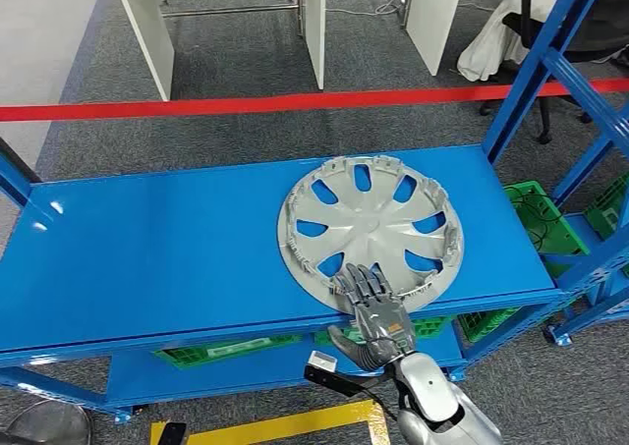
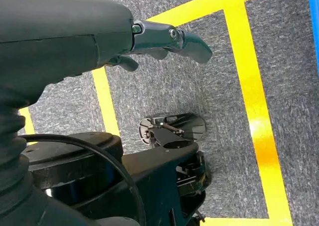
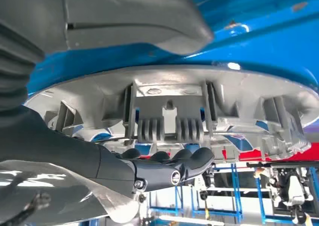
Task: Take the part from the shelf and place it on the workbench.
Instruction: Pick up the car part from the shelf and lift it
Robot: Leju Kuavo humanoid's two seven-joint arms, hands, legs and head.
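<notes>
A silver hubcap (image 1: 371, 219) lies ribbed side up on the top board of the blue shelf (image 1: 163, 239), right of its middle, its near rim at the board's front edge. My right hand (image 1: 374, 312) reaches up from below; its fingers lie spread over that near rim and its thumb hangs under the front edge. In the right wrist view the dark fingers (image 3: 169, 166) rest against the hubcap (image 3: 169, 96), and the thumb (image 3: 131, 26) stands well apart in front of the blue board. My left hand (image 2: 112, 36) hangs over the floor, fingers stretched out, holding nothing.
Blue uprights (image 1: 545, 62) rise at the shelf's right end, with green crates (image 1: 545, 219) beyond and on the lower board. A red tape line (image 1: 297, 101) and white desks (image 1: 222, 13) lie behind the shelf. Yellow tape (image 2: 255, 111) marks the grey carpet.
</notes>
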